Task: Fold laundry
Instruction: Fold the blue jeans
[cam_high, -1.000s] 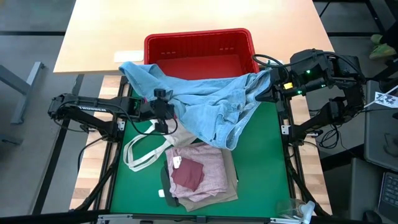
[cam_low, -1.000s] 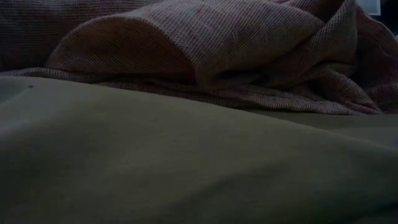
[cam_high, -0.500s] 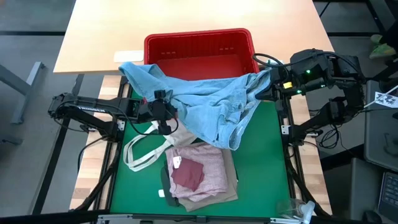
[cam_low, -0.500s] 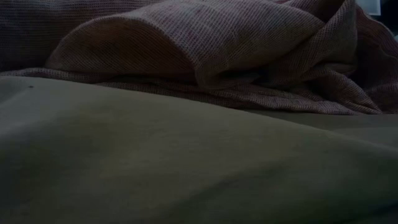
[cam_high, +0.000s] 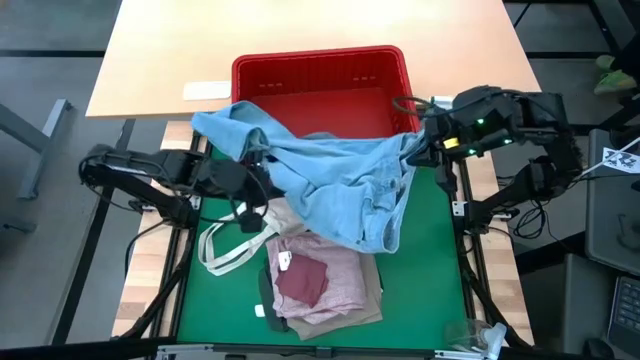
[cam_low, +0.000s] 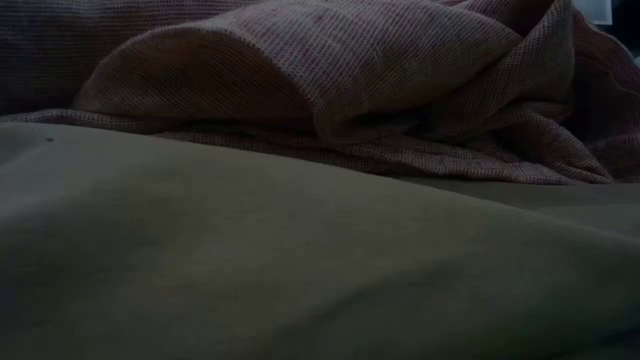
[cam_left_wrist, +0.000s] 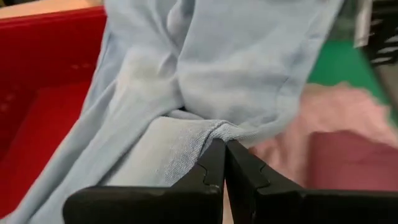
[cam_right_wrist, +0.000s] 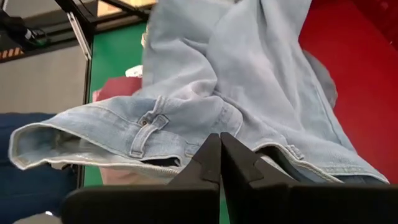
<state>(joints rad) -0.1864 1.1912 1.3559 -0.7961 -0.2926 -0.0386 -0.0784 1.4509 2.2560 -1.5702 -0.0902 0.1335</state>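
Note:
The light blue denim jeans (cam_high: 335, 175) hang spread between my two grippers, above the green mat (cam_high: 430, 260) and the near rim of the red basket (cam_high: 320, 75). My left gripper (cam_high: 254, 168) is shut on their left part, my right gripper (cam_high: 416, 150) on their right end. On the mat's near part lies a pile: a folded maroon cloth on top, the mottled pink top (cam_high: 318, 272) and the beige trousers (cam_high: 372, 308) under it, and a dark green edge (cam_high: 263, 292) on the left. In the low view the pink top (cam_low: 330, 80) and the beige trousers (cam_low: 300, 270) fill the picture. My left gripper pinches a bunched fold of the jeans' cloth (cam_left_wrist: 208, 132) between its two shut fingers, slanting down from the table's left. The denim rises clear of the mat there and drapes away on both sides. My right gripper pinches the jeans at their waistband end (cam_right_wrist: 198, 144), near a belt loop (cam_right_wrist: 144, 132), between its shut fingers, slanting down from the table's right. That end is lifted clear, and the cloth sags slack toward the left gripper.
A white tote bag (cam_high: 232, 240) lies on the mat under and beside the left gripper, its straps looped toward the left. The wooden table top (cam_high: 160, 60) lies beyond the basket. Bare green mat shows on the right and near-left.
My left gripper has gone up, taking the jeans' left part with it. The denim has drawn away from the tote bag, and its hanging lower end has swung toward the right. The right end has stayed held in place.

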